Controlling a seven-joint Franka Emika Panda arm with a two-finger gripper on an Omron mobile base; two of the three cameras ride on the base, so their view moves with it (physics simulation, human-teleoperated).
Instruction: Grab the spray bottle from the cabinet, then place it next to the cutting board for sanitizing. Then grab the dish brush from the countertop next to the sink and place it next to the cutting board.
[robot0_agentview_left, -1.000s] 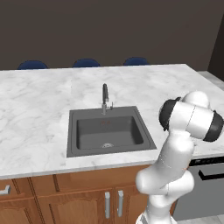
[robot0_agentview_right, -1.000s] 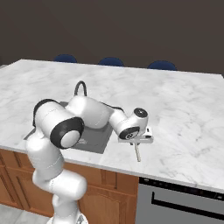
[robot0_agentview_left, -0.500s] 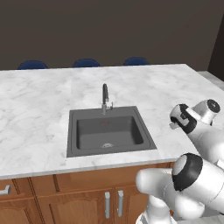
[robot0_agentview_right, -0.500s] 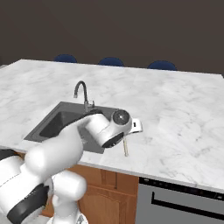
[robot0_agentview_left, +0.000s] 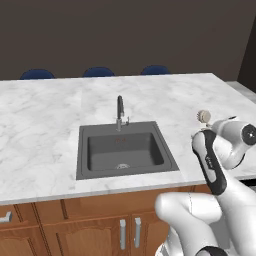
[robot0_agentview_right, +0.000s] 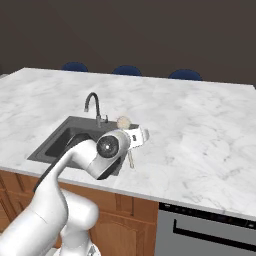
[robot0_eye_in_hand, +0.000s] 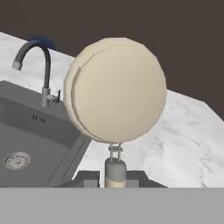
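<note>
1. Step in hand, as I judge it: the second half of the task, carrying the dish brush to the cutting board. The slim brush with the round cream-white head and thin tan handle (robot0_eye_in_hand: 116, 96) is in my pincer (robot0_eye_in_hand: 114, 178), whose jaws are pressed together on the handle just below the head.

2. Where the brush is: lifted off the white grey-veined marble tabletop (robot0_agentview_right: 200, 125), held in the air just right of the dark grey recessed sink basin (robot0_agentview_left: 125, 150). In the right base view the cream head (robot0_agentview_right: 123, 121) stands above my wrist and the tan handle hangs down below it, pointing at the tabletop's front strip. In the left base view the head (robot0_agentview_left: 203, 116) shows just above my white forearm.

3. The hand view looks along the handle, so the head covers most of the middle; the slim dark faucet (robot0_eye_in_hand: 37, 65) is to its left, marble to its right.

4. Neither the cutting board nor the spray bottle is to be seen here, so I cannot say whether the first half is finished or how far the board lies.

5. Next move, my judgement: keep the pinch firm, carry the brush clear of the basin and faucet, bring the board into sight, then lower the brush onto bare marble beside it.

6. Risk: the grip is on a thin handle; it may pivot during a wide swing.
</note>
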